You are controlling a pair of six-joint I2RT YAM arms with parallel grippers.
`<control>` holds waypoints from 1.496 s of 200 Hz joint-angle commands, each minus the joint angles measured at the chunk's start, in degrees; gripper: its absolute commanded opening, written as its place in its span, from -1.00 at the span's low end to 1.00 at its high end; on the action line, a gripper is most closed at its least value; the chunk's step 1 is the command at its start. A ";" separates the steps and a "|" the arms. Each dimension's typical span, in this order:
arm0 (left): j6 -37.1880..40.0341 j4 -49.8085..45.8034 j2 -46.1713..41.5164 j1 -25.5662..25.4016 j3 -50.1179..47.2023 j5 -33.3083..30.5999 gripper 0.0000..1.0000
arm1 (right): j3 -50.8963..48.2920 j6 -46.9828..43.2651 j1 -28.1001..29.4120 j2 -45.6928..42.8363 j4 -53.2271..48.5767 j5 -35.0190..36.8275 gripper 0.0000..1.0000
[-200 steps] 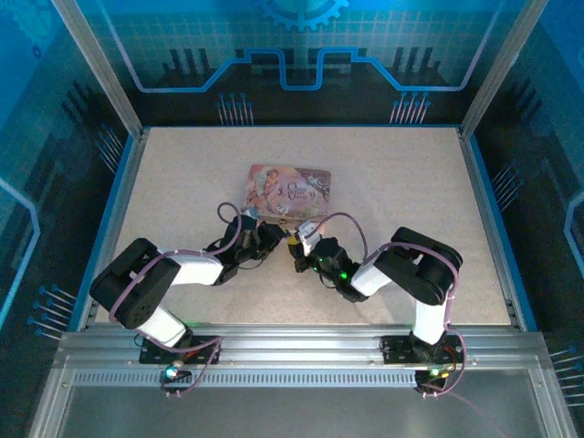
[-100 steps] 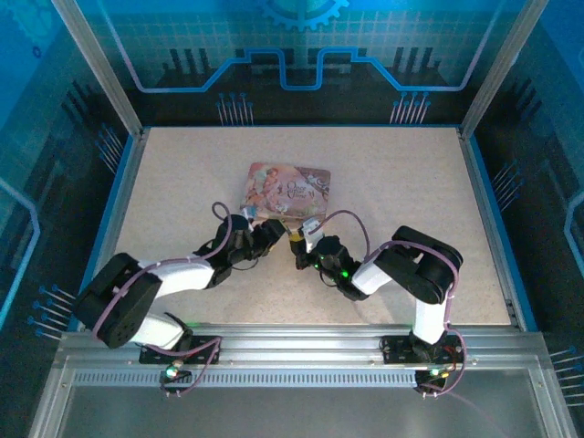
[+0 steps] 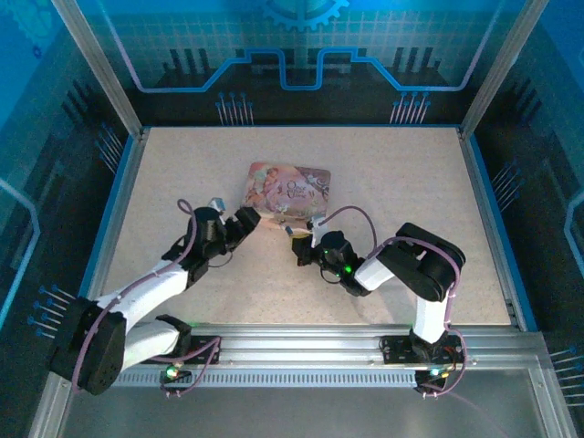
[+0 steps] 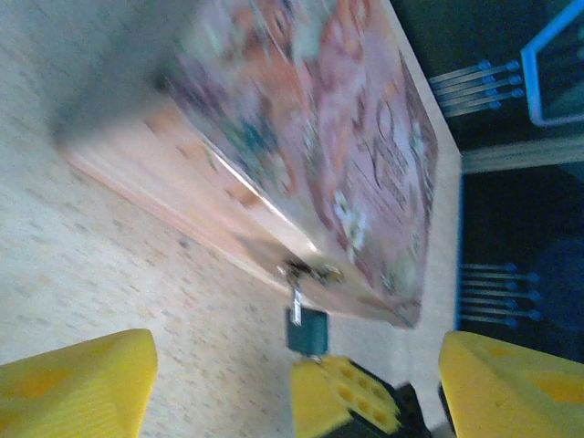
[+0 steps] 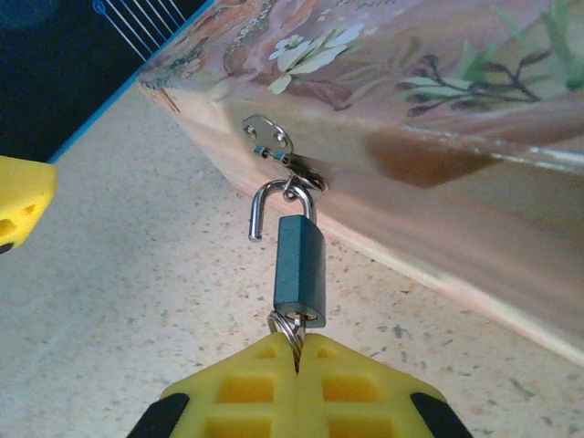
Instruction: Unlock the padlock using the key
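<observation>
Top external: we see the left gripper (image 3: 242, 221) just beside the pink box (image 3: 290, 190). Left wrist: its fingers (image 4: 78, 383) are spread apart, padlock (image 4: 307, 330) hanging at the box's clasp (image 4: 306, 271). Right wrist: right gripper (image 5: 297, 351) pinched on the key (image 5: 290, 330) in the padlock's bottom.

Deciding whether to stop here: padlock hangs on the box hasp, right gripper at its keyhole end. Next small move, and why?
Likely open the right gripper and back off. It is shut on the key at the base of the padlock, and the shackle has one leg free of the body, so it looks unlocked, hanging from the hasp of the pink box.
</observation>
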 commanded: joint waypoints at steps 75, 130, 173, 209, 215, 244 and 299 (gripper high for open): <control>16.00 -4.64 17.31 11.41 16.71 11.82 0.75 | -1.28 22.71 -4.57 4.23 2.75 -9.39 -0.90; 17.38 -2.30 31.39 11.49 26.25 17.06 0.62 | -5.16 20.71 -6.22 -1.77 -2.15 -7.93 -0.41; 18.80 -3.36 36.03 11.34 29.20 18.96 0.49 | -4.93 13.18 -8.80 -10.38 -11.17 -10.15 0.07; 19.72 -4.37 35.45 11.25 27.54 19.00 0.42 | -2.07 11.22 -14.27 -11.39 -11.98 -15.54 0.19; 19.80 -4.42 35.20 11.23 27.01 18.84 0.42 | -1.28 11.02 -15.45 -11.01 -11.92 -16.78 0.19; 19.59 -4.01 35.18 11.01 24.41 18.97 0.36 | 1.54 10.05 -19.54 -8.98 -10.59 -21.23 0.20; 18.40 -2.82 31.23 6.95 17.65 17.09 0.30 | 7.81 6.05 -24.04 -5.95 -14.54 -25.26 0.22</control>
